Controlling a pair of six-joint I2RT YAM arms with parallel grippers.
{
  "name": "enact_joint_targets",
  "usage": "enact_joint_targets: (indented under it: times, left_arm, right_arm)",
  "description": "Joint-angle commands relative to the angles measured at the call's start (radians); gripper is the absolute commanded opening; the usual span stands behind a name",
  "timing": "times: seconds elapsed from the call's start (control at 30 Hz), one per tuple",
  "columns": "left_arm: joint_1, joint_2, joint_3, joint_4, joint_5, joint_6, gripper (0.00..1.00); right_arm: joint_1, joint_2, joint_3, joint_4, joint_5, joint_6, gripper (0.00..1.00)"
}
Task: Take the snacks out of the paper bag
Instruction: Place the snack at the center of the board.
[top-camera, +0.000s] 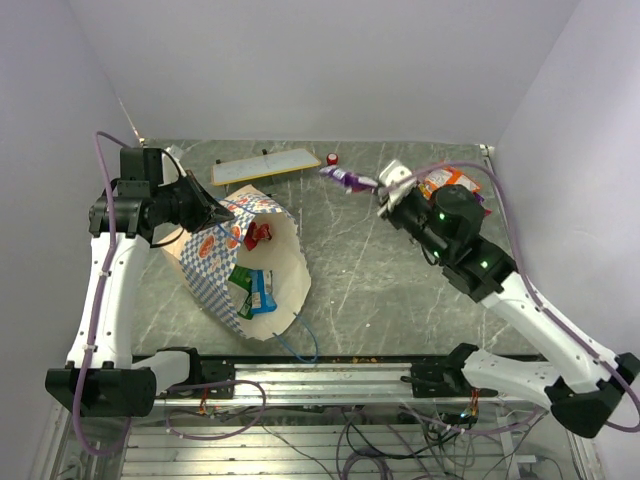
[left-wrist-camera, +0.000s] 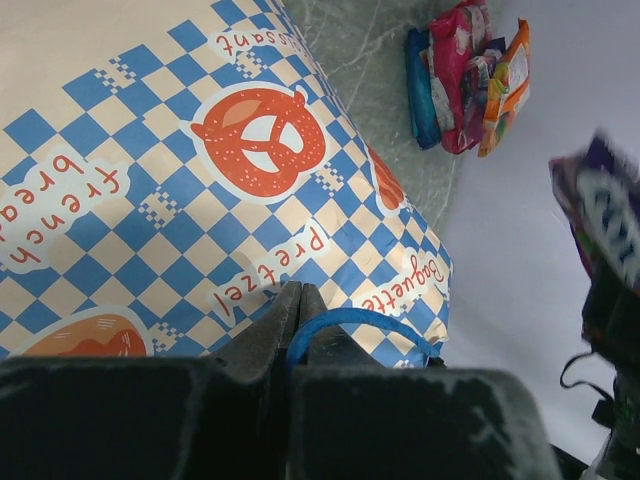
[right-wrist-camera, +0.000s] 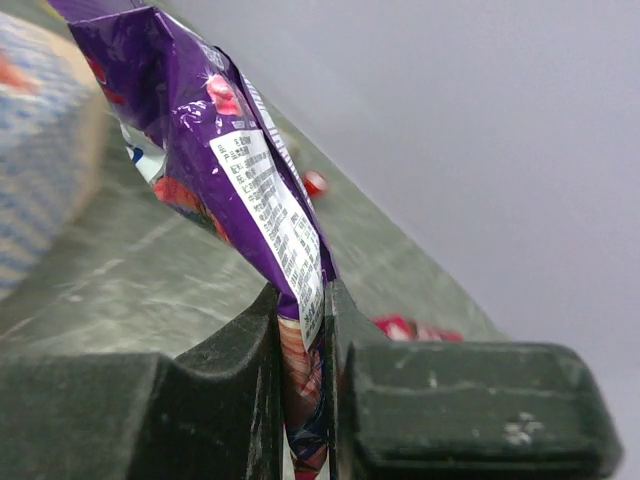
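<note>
The left gripper (left-wrist-camera: 300, 296) is closed on the blue handle (left-wrist-camera: 352, 314) of the bag (top-camera: 215, 255). The bag lies on the table (top-camera: 380, 280) with packets (top-camera: 255, 290) inside. The right gripper (right-wrist-camera: 302, 312) pinches a purple packet (right-wrist-camera: 230, 140), well apart from the bag.

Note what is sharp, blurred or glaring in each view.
Top external: even light, sharp except for the motion-blurred right gripper and purple packet. Left wrist: paper bag print crisp, purple packet at the right edge smeared, left gripper underexposed. Right wrist: packet's label legible with small glare spots; the bag and a small red object behind are out of focus.
</note>
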Motion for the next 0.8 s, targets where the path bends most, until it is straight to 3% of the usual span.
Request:
enact_joint_targets:
  times: [0.0, 0.23, 0.53, 0.77]
  left_arm:
    - [-0.005, -0.015, 0.010, 0.023, -0.021, -0.014, 0.07]
    - [-0.004, -0.042, 0.002, 0.019, -0.023, -0.029, 0.07]
    - [-0.005, -0.080, -0.017, -0.003, -0.017, -0.049, 0.07]
    - [-0.004, -0.108, -0.020, -0.024, -0.025, -0.051, 0.07]
  right_arm:
    - [-0.116, 0.137, 0.050, -0.006, 0.298, 0.194, 0.00]
    - [-0.212, 0.482, 0.205, -0.339, 0.327, 0.423, 0.00]
    - [-0.220, 0.675, 0.125, -0.260, 0.592, 0.433, 0.00]
    - [-0.231, 0.763, 0.080, -0.199, 0.599, 0.430, 0.00]
